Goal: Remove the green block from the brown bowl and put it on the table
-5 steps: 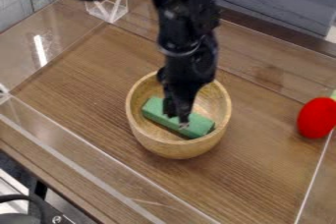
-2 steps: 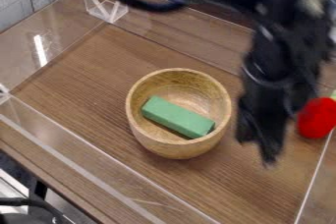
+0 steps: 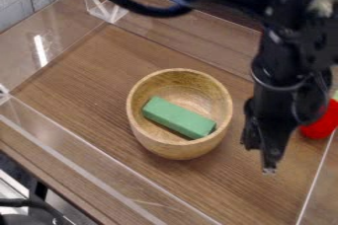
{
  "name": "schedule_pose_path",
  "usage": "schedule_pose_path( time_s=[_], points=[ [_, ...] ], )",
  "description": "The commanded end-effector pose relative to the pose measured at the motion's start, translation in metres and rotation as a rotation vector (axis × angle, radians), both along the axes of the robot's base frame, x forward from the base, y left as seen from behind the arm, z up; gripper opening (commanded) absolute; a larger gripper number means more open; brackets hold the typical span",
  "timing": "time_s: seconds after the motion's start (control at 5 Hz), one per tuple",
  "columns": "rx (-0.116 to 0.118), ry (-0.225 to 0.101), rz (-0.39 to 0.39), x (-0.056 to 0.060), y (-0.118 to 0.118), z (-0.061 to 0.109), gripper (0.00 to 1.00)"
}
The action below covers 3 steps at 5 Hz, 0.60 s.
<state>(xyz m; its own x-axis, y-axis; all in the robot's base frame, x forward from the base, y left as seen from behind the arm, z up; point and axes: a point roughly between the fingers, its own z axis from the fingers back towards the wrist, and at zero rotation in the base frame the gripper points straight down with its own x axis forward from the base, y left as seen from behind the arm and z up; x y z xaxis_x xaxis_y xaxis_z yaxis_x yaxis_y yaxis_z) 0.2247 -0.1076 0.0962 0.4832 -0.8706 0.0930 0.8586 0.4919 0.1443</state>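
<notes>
Task status: extraction is not complete. The green block [image 3: 179, 117] lies inside the brown bowl [image 3: 137, 130], flat side up and slightly slanted, with the bowl wall all round it. The bowl stands upright on the table [image 3: 79, 86]. Outstanding operations, in order: grip the block, lift it clear of the bowl rim, transfer it outside the bowl, lower it onto the tabletop, and release.

Jaw state: the gripper [image 3: 266, 162] is positioned to the right of the bowl in the camera view, with its jaws open and no part visible between them. Before the block can be gripped, the gripper must be brought back over the bowl.

Surroundings: a red rounded object [image 3: 321, 120] is located to the right of the bowl, partly hidden by the gripper; avoid this side when setting the block down. A clear plastic piece [image 3: 106, 4] is well apart from the bowl, beyond it and to the left. Black cabling [image 3: 30, 207] runs nearer the camera than the bowl, at lower left. Main obstruction: the thick bowl wall, which could catch a finger during descent or the block during a low lift
</notes>
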Motion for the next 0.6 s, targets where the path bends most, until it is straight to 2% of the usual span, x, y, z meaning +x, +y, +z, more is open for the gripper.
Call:
schedule_pose_path(
  time_s=[0.0, 0.2, 0.4],
  points=[
    [-0.024, -0.033, 0.012, 0.006, 0.012, 0.007, 0.00],
    [-0.037, -0.030, 0.034, 0.004, 0.010, -0.005, 0.00],
    [-0.053, -0.020, -0.008, -0.006, -0.004, -0.015, 0.00]
  ],
)
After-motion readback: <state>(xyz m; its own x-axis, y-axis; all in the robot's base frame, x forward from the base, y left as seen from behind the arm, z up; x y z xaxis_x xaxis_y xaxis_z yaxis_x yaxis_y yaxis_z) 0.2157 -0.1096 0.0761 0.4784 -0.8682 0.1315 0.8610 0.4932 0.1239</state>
